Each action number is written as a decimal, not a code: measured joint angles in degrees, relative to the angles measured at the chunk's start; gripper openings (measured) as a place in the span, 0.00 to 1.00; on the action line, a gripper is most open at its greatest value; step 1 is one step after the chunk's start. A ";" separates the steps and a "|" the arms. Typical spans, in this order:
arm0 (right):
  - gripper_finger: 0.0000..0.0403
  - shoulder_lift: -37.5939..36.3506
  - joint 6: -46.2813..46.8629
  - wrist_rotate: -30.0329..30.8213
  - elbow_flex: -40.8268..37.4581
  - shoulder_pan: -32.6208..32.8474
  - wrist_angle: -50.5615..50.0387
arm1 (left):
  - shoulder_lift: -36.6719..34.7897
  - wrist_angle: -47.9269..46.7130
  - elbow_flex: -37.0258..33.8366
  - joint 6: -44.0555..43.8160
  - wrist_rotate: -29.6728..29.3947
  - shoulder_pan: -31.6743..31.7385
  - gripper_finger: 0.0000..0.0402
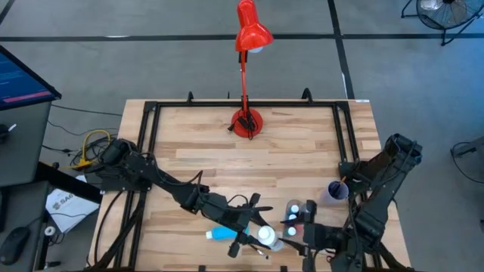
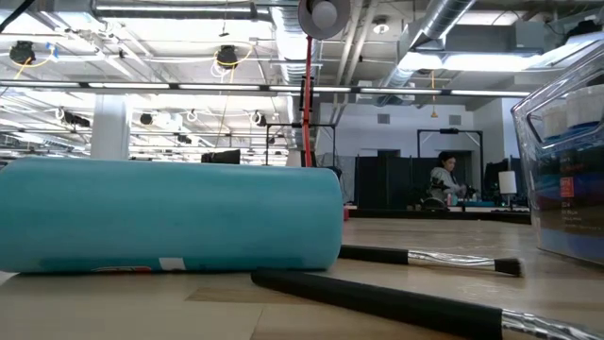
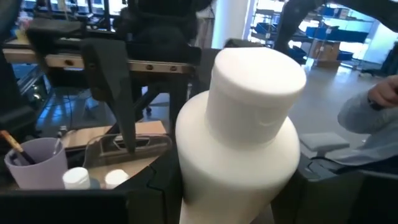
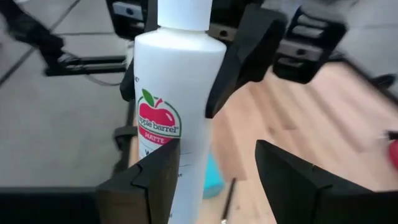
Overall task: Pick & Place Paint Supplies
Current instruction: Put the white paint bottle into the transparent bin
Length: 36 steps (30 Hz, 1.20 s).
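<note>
Observed at the near edge of the table (image 1: pixel 302 143): the left end effector (image 1: pixel 253 233) is closed on a white paint bottle (image 1: pixel 265 235), and the left wrist view shows the bottle's body and white cap (image 3: pixel 258 84) filling the frame between that arm's fingers. In the right wrist view the same white bottle (image 4: pixel 172 112), carrying an apple label marked "apple barrel" and "matte", stands upright with the left arm's dark fingers (image 4: pixel 239 59) against its upper body. The right end effector (image 1: pixel 302 240) sits just beside the bottle, its fingers (image 4: pixel 146 180) half open; the near finger overlaps the bottle's lower part in the picture, but whether it touches cannot be told. A teal paint tube (image 1: pixel 221 233) lies on its side on the table just left of the held bottle; in the low view it spans the left half of the frame. Two thin dark paintbrushes lie on the wood near it: one (image 2: pixel 377 300) in the foreground, a second (image 2: pixel 425 258) farther back, each with a metal ferrule toward the right. A clear plastic tray (image 1: pixel 296 215) near the right arm holds white-capped bottles (image 1: pixel 293 207), and a lilac cup (image 1: pixel 337 191) stands just right of it, with a brush in it as seen from the left wrist. A red desk lamp (image 1: pixel 246 121) stands at the table's far side.
</note>
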 joint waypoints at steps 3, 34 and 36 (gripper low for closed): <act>0.51 -0.03 -0.95 -5.18 0.00 -0.91 2.29 | 0.00 -0.44 -0.03 0.11 0.91 -0.11 0.35; 0.58 3.27 -3.00 -16.15 -0.04 -6.29 8.86 | 0.00 -1.46 0.03 0.60 -0.76 0.09 0.35; 0.51 3.14 -2.87 -16.08 -0.04 -6.07 9.02 | -0.11 -1.67 0.11 -0.06 -0.71 0.12 0.35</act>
